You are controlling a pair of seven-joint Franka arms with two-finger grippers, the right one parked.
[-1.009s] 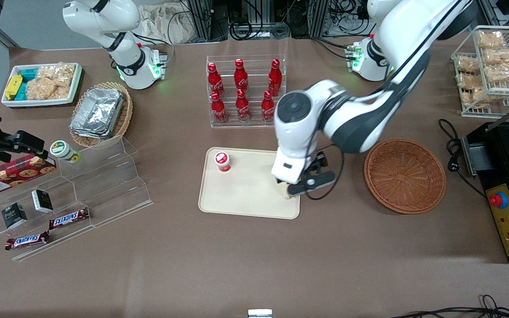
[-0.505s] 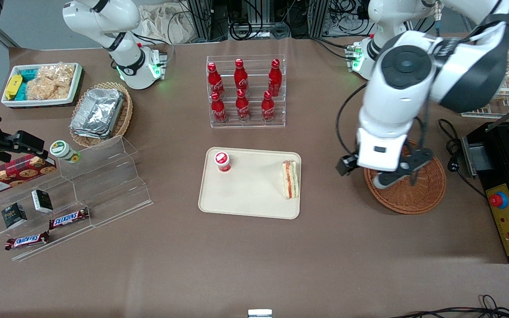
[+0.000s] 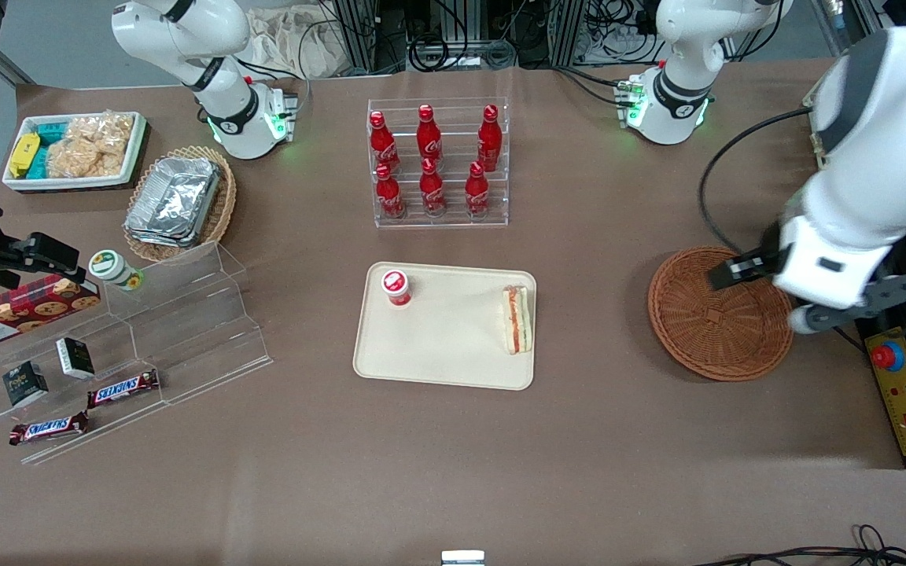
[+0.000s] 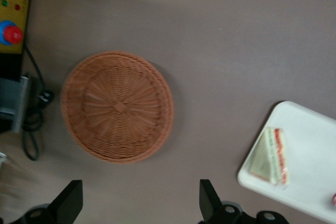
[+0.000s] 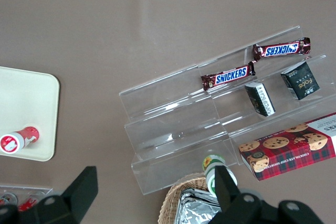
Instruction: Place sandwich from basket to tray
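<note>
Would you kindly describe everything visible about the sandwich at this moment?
The sandwich is a small triangular wedge of pale bread with a red-orange and green filling stripe facing up. It lies flat on the cream tray, against the rim at the working arm's end, apart from the red-capped bottle. Nothing grips it; the open gripper hovers above the empty basket.

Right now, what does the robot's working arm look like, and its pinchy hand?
The working arm is glossy white with rounded dark grey joints, and a black cable loops beside it. Its gripper, above the table near the basket, has two black fingers.
</note>
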